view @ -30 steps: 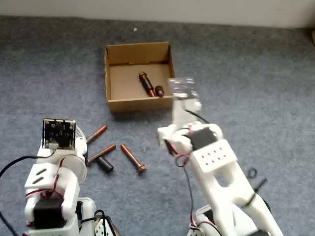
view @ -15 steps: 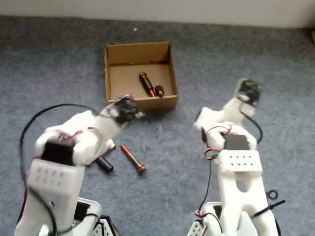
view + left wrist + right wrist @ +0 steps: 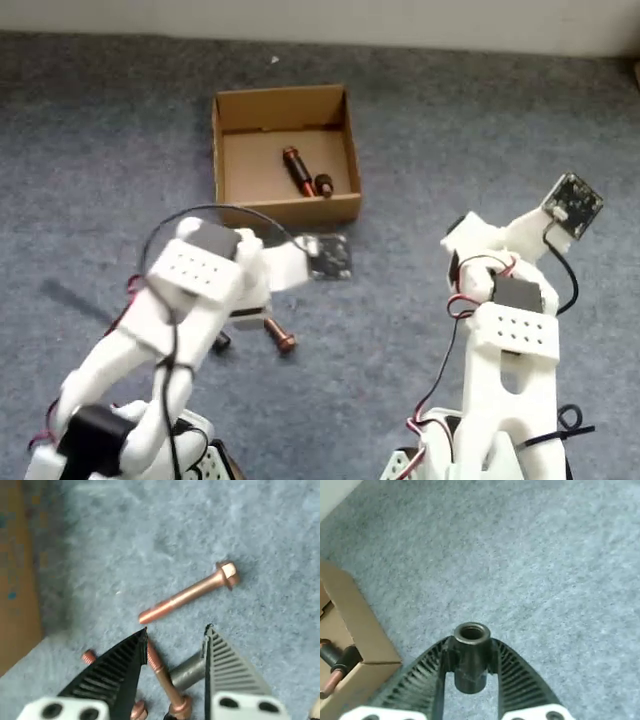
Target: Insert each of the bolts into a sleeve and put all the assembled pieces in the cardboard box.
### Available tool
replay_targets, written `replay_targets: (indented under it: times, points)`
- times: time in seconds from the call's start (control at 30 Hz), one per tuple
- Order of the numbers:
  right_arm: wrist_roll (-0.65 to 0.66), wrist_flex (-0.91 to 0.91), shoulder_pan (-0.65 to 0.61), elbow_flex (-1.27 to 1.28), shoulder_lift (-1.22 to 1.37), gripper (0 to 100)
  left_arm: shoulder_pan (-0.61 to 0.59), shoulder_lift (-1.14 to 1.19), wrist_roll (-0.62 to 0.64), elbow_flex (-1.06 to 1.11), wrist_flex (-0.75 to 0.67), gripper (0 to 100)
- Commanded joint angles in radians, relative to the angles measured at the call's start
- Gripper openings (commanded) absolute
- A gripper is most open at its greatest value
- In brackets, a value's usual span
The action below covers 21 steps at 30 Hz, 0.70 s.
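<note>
In the left wrist view my left gripper [image 3: 176, 630] hangs open over the carpet. Under its jaws lie a copper bolt [image 3: 161, 669] and a dark sleeve [image 3: 187, 672]. A second copper bolt [image 3: 187, 594] lies just beyond the fingertips. From above, the left arm [image 3: 200, 280] stretches over these parts, with one bolt [image 3: 278, 335] showing beside it. My right gripper [image 3: 470, 641] is shut on a dark sleeve [image 3: 470, 672], its hole facing the camera, above the carpet to the right of the cardboard box [image 3: 230, 210]. Inside the box lies a bolt in a sleeve [image 3: 298, 170] and another dark piece [image 3: 323, 185].
Grey carpet covers the whole floor. The right arm [image 3: 505, 300] stands at the right, its wrist turned away from the box. The box wall [image 3: 355, 630] stands well to the left of the held sleeve. A pale wall runs along the far edge.
The left arm has unfolded from its rest pose and swung out over the loose bolts. The right arm has pulled back from the box toward the right.
</note>
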Motion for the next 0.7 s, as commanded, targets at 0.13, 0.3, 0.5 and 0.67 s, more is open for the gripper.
replay_targets:
  times: [0.13, 0.3, 0.5, 0.67]
  points:
    - [-0.008, -0.021, 0.016, -0.015, -0.039, 0.5, 0.133, 0.173, -0.015, -0.042, -0.091, 20]
    - [-0.008, -0.021, 0.015, -0.015, -0.038, 0.5, 0.147, 0.252, -0.072, -0.044, -0.101, 20]
    - [-0.006, -0.021, 0.013, -0.015, -0.036, 0.5, 0.143, 0.338, -0.077, -0.044, -0.195, 19]
    - [-0.005, -0.021, 0.012, -0.013, -0.035, 0.5, 0.157, 0.354, -0.077, -0.051, -0.213, 18]
